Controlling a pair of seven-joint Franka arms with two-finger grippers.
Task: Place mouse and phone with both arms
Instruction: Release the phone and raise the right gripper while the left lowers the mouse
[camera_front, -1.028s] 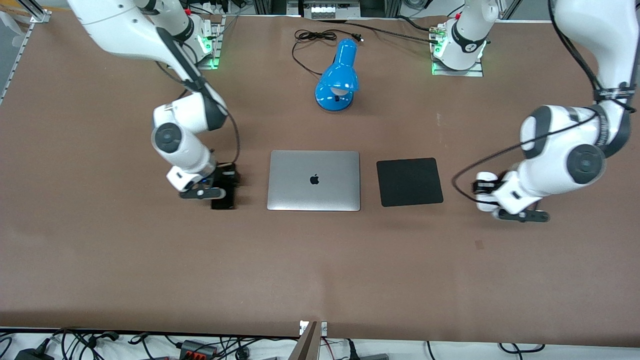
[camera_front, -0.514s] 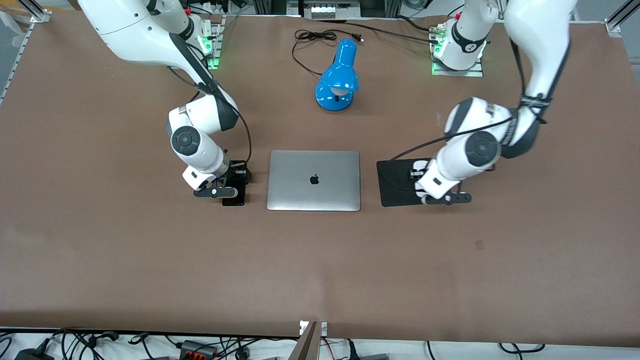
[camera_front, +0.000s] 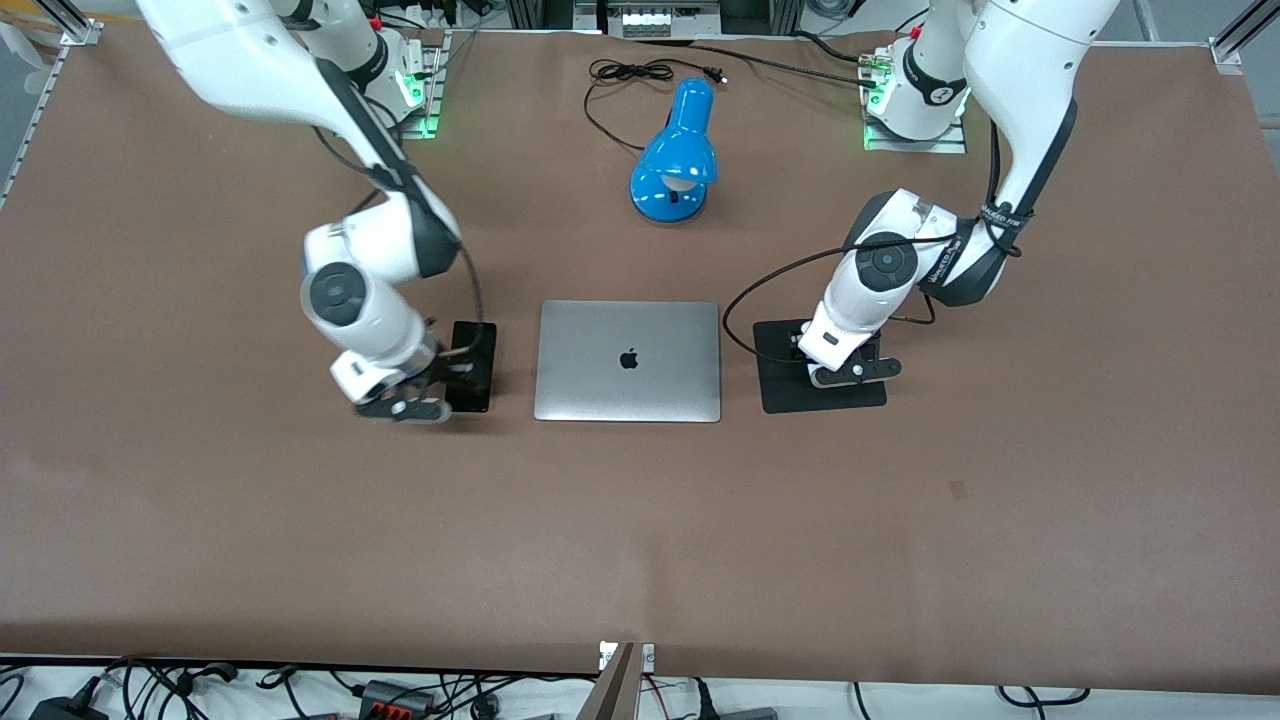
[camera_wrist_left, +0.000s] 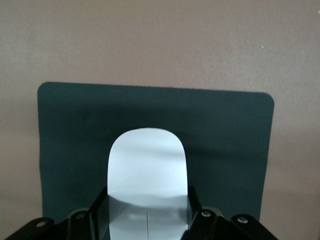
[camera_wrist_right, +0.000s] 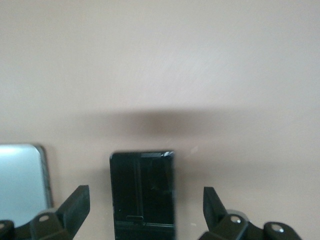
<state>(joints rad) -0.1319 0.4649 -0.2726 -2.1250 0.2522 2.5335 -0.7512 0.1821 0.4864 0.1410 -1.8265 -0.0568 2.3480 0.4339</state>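
left hand gripping upright-lengthwise mouse

Two arms, glossy white shells with black bands at the joints and round grey caps: right arm, left arm. Black cables loop loosely along each forearm, the left one strapped on with a lettered black band. Each ends in a black gripper with small silver screws.

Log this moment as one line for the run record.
left gripper: shut on mouse, over pad | right gripper: open, over phone | phone: on table beside laptop
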